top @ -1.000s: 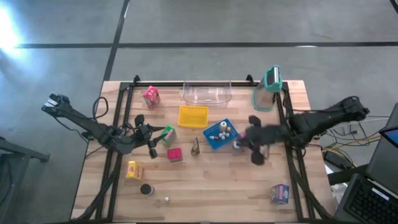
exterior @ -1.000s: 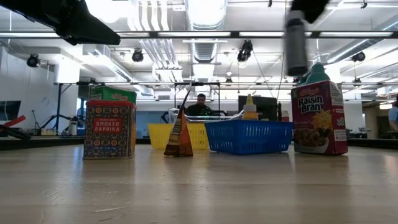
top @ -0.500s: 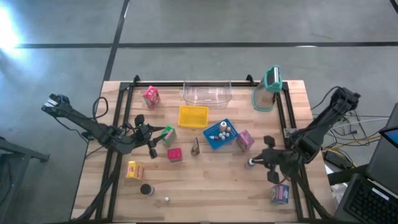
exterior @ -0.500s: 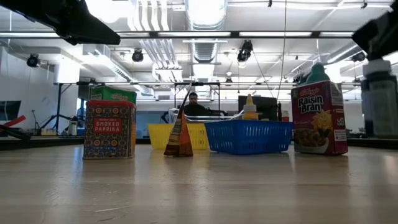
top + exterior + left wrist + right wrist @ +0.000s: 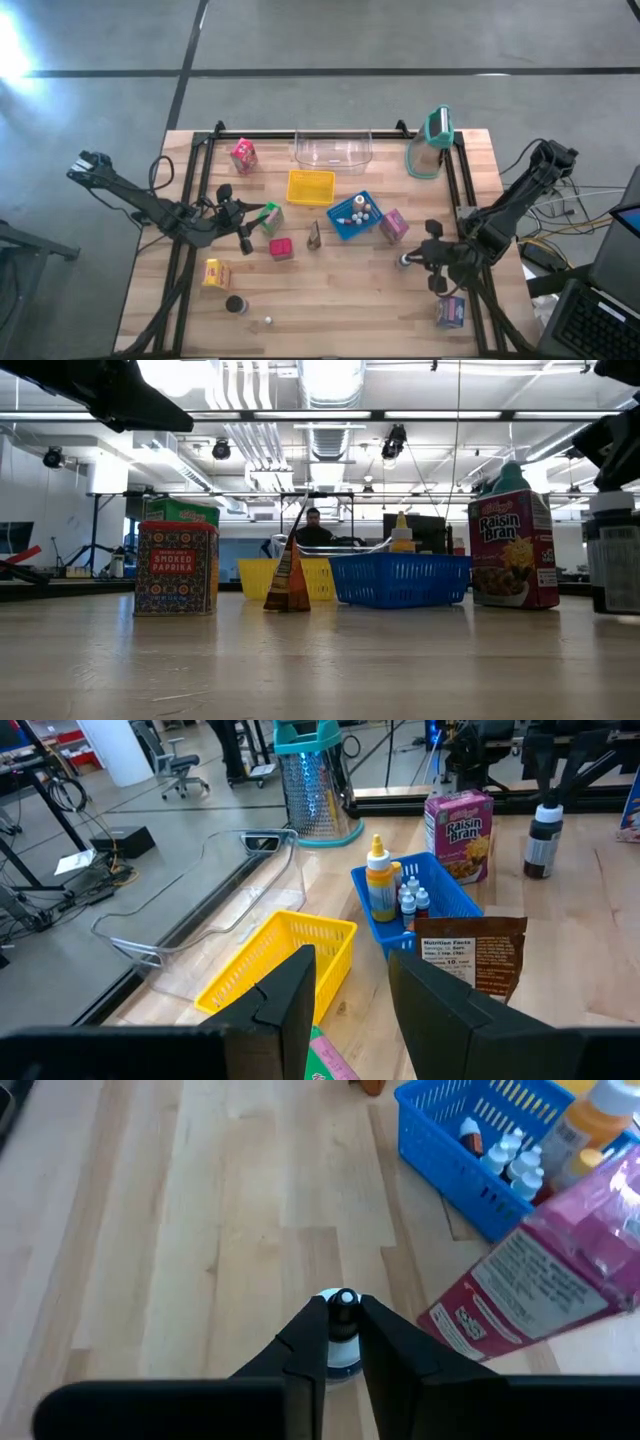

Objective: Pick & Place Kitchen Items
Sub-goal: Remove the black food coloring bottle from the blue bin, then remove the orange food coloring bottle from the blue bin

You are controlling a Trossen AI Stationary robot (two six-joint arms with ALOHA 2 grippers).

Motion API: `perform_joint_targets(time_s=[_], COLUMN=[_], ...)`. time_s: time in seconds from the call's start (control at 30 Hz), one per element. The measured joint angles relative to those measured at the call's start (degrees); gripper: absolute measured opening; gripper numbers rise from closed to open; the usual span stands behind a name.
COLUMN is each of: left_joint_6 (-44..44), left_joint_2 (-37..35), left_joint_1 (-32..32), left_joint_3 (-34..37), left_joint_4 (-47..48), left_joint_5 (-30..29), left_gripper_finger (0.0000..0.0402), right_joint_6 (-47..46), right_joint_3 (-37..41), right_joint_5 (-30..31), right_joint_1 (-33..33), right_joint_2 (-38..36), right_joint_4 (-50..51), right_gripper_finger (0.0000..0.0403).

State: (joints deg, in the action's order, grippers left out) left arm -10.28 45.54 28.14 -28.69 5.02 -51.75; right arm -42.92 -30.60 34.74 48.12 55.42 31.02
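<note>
While you look down from the high view, note that the small bottle (image 5: 404, 261) stands on the table toward its right edge, directly in the right hand (image 5: 414, 259), with the pink carton (image 5: 393, 225) and the blue basket (image 5: 353, 214) just beyond it toward the table's middle. The right arm is plainly the nearer one; the left hand (image 5: 243, 216) sits well apart near the left edge, by the green carton (image 5: 270, 216).

At table height, the bottle (image 5: 615, 565) stands upright, its base seemingly on the wood, so its long axis is vertical and the hand reaches it from above.

From the right wrist, you see both fingers (image 5: 314, 1337) flanking the bottle's cap (image 5: 342, 1302), close against it, pinching or only just letting go; I judge the bottle set down and a straight lift clear comes next.

From the left wrist, that hand's fingers (image 5: 290, 992) stand a little apart, holding nothing, facing the yellow basket (image 5: 283, 957).
</note>
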Motion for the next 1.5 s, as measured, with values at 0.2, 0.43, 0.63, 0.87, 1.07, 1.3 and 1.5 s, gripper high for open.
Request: perform_joint_targets(time_s=[0.2,0.43,0.63,0.87,1.07,1.3,1.5], left_joint_6=[0.00,0.00,-0.01,0.00,0.00,0.00,0.00], left_joint_2=[0.00,0.00,0.00,0.00,0.00,0.00,0.00], left_joint_1=[0.00,0.00,0.00,0.00,0.00,0.00,0.00], left_joint_3=[0.00,0.00,0.00,0.00,0.00,0.00,0.00], left_joint_4=[0.02,0.01,0.02,0.02,0.02,0.02,0.02], left_joint_5=[0.00,0.00,0.02,0.02,0.01,0.00,0.01], left_gripper_finger=[0.0136,0.0136,0.0136,0.0136,0.0136,0.0136,0.0136], right_joint_6=[0.05,1.33,4.66,13.94,25.72,30.12,40.70], right_joint_3=[-0.99,-1.47,-7.39,-17.29,-21.00,-22.71,-22.75], right_joint_5=[0.00,0.05,2.49,2.97,2.78,-0.39,-12.53], right_joint_1=[0.00,0.00,-0.46,-4.01,-9.87,-20.00,-31.37], right_joint_2=[-0.17,-0.31,-0.61,-0.06,-0.06,-0.09,-0.09], right_joint_4=[-0.11,0.23,0.66,5.62,8.20,9.02,5.63], right_gripper_finger=[0.0104,0.0139,0.0137,0.0114,0.0110,0.0121,0.0103])
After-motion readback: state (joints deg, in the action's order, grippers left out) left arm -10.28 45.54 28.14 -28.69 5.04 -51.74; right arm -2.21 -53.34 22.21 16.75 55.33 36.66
